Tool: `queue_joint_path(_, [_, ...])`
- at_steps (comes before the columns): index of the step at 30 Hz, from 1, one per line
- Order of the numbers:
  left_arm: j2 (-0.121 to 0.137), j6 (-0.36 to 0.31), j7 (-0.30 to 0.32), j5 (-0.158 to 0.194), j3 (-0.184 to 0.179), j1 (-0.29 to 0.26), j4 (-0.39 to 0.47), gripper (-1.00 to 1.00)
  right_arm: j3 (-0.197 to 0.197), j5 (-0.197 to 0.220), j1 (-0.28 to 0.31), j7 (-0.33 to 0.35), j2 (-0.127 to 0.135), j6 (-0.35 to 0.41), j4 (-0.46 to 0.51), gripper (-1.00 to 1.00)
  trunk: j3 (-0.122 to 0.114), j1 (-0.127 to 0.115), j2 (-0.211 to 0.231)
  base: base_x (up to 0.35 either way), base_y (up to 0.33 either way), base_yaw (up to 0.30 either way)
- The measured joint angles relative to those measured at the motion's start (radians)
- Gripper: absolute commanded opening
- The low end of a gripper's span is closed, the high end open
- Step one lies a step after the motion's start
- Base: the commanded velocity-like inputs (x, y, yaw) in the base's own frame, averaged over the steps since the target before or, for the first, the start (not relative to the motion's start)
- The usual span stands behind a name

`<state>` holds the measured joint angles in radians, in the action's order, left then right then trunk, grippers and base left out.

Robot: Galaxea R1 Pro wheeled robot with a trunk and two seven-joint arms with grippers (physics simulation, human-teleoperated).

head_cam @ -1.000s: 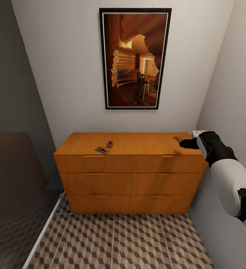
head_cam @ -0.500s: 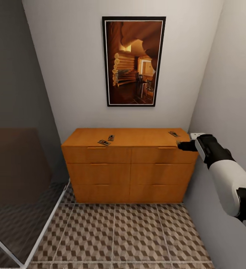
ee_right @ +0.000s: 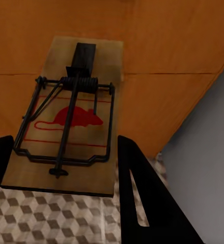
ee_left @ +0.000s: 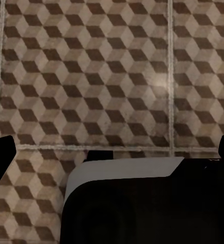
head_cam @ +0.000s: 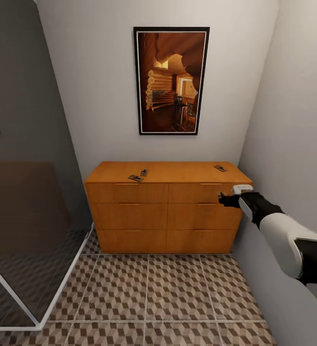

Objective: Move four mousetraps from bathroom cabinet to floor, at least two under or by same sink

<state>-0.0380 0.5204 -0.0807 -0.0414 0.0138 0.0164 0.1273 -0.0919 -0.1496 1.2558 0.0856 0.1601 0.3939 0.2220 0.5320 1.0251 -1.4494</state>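
The orange-brown cabinet (head_cam: 163, 211) stands against the back wall. On its top lie two mousetraps (head_cam: 135, 178) (head_cam: 144, 172) near the left and one mousetrap (head_cam: 220, 168) at the right end. My right gripper (head_cam: 224, 199) hangs in front of the top right drawer, level with its face. In the right wrist view the gripper (ee_right: 66, 150) is shut on a fourth mousetrap (ee_right: 71, 122), a wooden board with a red mouse print and a black wire bar. The left gripper (ee_left: 112, 152) is open over the cube-patterned bathroom floor (ee_left: 91, 76), with nothing between its fingers.
Patterned floor tiles (head_cam: 172, 288) stretch in front of the cabinet. A glass partition with a white frame (head_cam: 28, 250) closes off the left side. The grey right wall (head_cam: 293, 144) runs close beside my right arm. A framed picture (head_cam: 171, 80) hangs above the cabinet.
The camera has backed away from the cabinet. My right gripper has come off the cabinet's right top edge, with a trap in it, and dropped to the drawer front.
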Motion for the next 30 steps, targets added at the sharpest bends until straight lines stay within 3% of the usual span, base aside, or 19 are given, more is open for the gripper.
queue_joint_path(2, [0.0, 0.0, 0.0, 0.0, 0.0, 0.0, 0.0, 1.0, 0.0, -0.002, 0.0, 0.001, -0.002, -0.074, -0.058, -1.0, 0.0, 0.0, 0.0, -0.013, 0.0, 0.0])
queue_joint_path(6, [0.0, 0.0, 0.0, 0.0, 0.0, 0.0, 0.0, 1.0, 0.0, -0.008, -0.014, 0.002, -0.008, -0.294, -0.17, -1.0, 0.0, 0.0, 0.0, -0.005, 0.0, 0.0])
queue_joint_path(16, [0.0, 0.0, 0.0, 0.0, 0.0, 0.0, 0.0, 1.0, 0.001, -0.011, -0.287, 0.003, -0.023, -0.596, -0.202, -1.0, 0.0, 0.0, 0.0, 0.0, 0.0, 0.0])
queue_joint_path(24, [0.0, 0.0, 0.0, 0.0, 0.0, 0.0, 0.0, 1.0, 0.003, -0.014, -0.541, 0.001, -0.073, -0.794, -0.203, -1.0, 0.0, 0.0, 0.0, 0.0, 0.0, 0.0])
queue_joint_path(30, [0.0, 0.0, 0.0, -0.001, 0.001, 0.0, 0.0, 1.0, 0.003, -0.014, -0.67, -0.001, -0.094, -0.958, -0.204, -1.0, 0.0, 0.0, 0.0, 0.0, 0.0, 0.0])
